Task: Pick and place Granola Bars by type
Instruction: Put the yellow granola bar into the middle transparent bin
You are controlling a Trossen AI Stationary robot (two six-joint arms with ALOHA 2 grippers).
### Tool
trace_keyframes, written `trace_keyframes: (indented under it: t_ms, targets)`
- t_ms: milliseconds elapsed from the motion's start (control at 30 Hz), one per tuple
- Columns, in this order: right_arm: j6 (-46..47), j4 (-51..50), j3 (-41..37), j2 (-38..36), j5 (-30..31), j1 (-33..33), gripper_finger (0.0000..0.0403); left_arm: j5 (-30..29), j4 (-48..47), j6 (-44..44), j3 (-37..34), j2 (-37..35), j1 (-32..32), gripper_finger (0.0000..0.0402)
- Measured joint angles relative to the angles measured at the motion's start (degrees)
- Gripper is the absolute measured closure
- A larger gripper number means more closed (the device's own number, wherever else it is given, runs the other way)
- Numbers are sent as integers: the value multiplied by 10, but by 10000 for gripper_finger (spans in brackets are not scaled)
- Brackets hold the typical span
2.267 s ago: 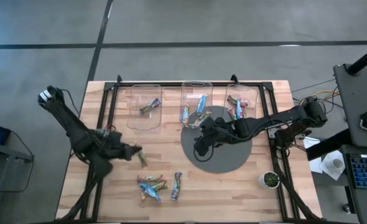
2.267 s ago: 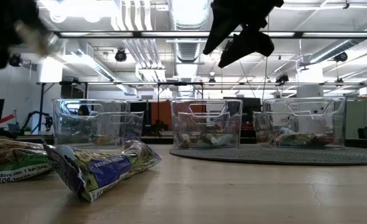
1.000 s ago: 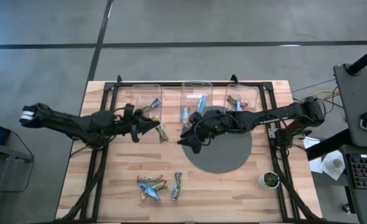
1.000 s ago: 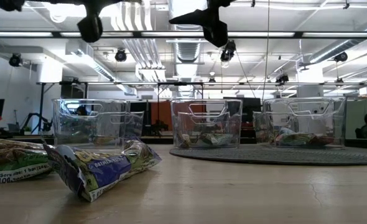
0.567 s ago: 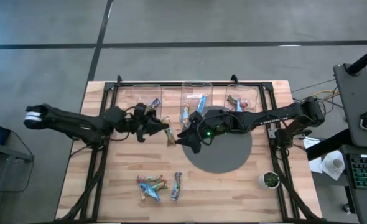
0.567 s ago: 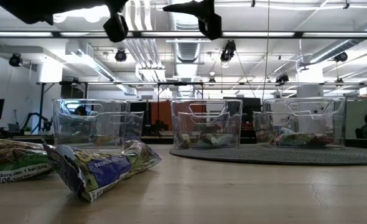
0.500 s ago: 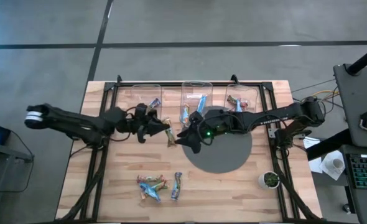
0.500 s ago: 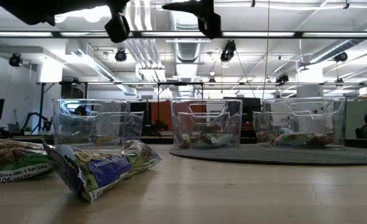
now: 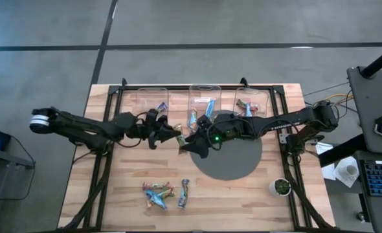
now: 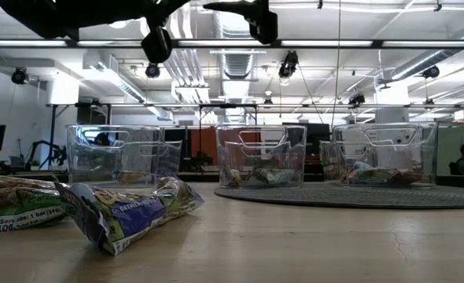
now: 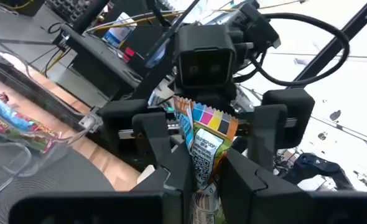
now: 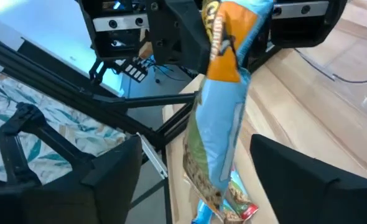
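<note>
Holding one granola bar (image 11: 206,146) pinched by its far end in the left end effector (image 11: 199,177), fingers (image 11: 173,177) closed on the wrapper, bar reaching toward the near table edge above the table (image 9: 256,194) just left of the middle bin (image 9: 204,107). Seen from the opposite side as a blue and orange wrapper (image 12: 224,93) hanging free, crinkled, sagging slightly: judged light, thin, soft in the foil, slippery under hard pads, contents likely crumbly if squeezed. Best taken flat across the body or at a sealed end seam. Right end effector (image 9: 190,144) directly opposite, fingers (image 12: 314,171) spread wide either side of the bar, not touching it; looks set for a hand-over. Remaining loose bars (image 9: 165,192) clustered at the near table edge; sorted bars (image 9: 245,110) farther off in the bins.
</note>
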Motion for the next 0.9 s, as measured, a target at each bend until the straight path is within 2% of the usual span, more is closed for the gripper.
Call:
trace_keyframes:
  t_ms: [133, 300, 433, 900]
  targets:
    - [2, 0, 0, 0, 2, 0, 86, 6, 9, -7, 3, 14, 2, 359]
    - [11, -2, 0, 0, 3, -4, 87, 16, 9, -3, 22, 30, 6, 359]
    - [11, -6, 0, 0, 35, -6, 112, 34, 8, -2, 36, 45, 15, 359]
    - [13, -51, 0, 0, 53, -45, 237, 65, 3, -17, 41, 54, 90, 359]
